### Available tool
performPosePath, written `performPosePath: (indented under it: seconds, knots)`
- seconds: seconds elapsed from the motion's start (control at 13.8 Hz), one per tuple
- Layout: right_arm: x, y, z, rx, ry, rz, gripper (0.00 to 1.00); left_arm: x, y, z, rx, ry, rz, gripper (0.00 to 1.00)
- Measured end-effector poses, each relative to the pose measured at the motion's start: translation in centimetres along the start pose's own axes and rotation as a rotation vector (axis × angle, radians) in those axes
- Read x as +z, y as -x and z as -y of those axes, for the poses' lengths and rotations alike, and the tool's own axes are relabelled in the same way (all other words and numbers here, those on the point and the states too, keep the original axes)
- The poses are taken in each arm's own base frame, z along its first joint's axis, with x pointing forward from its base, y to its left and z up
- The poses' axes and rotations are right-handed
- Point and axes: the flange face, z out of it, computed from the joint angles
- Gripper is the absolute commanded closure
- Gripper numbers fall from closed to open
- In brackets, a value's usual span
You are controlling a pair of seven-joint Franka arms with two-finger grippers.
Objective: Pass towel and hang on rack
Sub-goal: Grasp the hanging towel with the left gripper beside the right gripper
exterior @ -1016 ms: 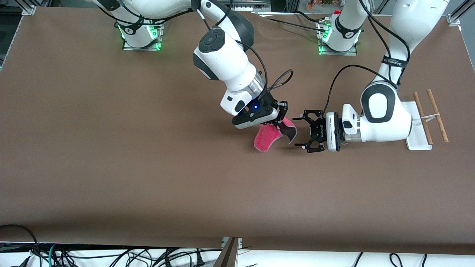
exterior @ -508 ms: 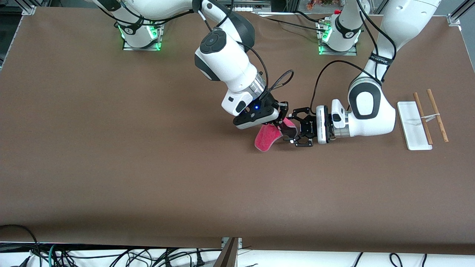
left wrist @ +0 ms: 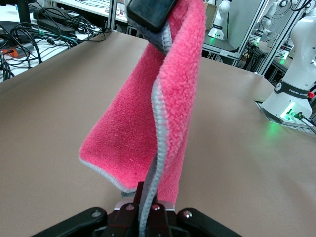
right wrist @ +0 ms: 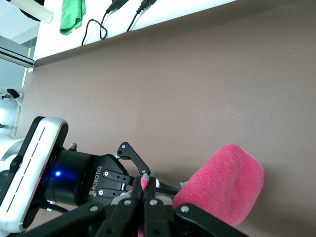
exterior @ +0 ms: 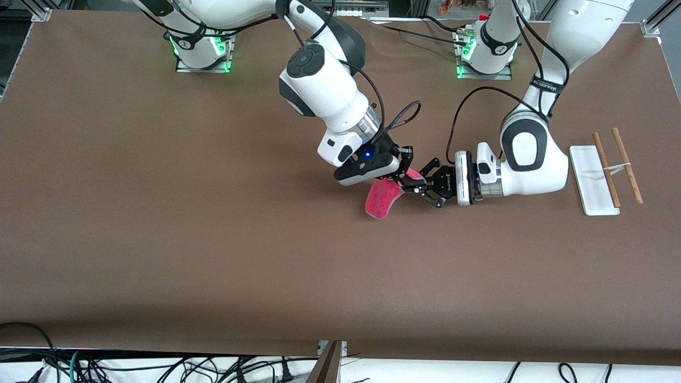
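Brown matting covers the whole table (exterior: 159, 239), and the handover is seen above its middle. The towel (exterior: 380, 198) is held up off the surface, pinched at its upper edge by the right gripper (exterior: 400, 171), whose fingers are closed on the cloth; the rest of the cloth hangs folded below it. The left gripper (exterior: 418, 187) is brought in level from the left arm's end of the table, and its fingers are clamped on a grey-edged corner of the towel (left wrist: 148, 143), as is shown in both wrist views, where the left gripper (right wrist: 143, 185) is seen pressed shut on the hem. Both tools are therefore judged to hold the cloth at once, so the pass is taken to be half made: release by the right gripper is not yet done. The rack (exterior: 612, 169) stands untouched near the left arm's end of the table, well apart from the towel, with nothing draped over its rods. Carrying and hanging are left.
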Motion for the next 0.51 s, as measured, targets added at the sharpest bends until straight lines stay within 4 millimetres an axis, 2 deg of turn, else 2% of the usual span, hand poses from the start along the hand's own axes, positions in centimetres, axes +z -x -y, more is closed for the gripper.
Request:
performPosePath:
  seconds: [0.07, 0.51]
  knots:
    - [0.07, 0.01, -0.04, 0.0, 0.001, 0.001, 0.02, -0.01, 0.01, 0.0, 0.0, 0.0, 0.0, 1.0]
    - [0.14, -0.35, -0.47, 0.003, 0.007, -0.006, 0.0, -0.08, 0.04, 0.03, 0.001, -0.001, 0.0, 1.0]
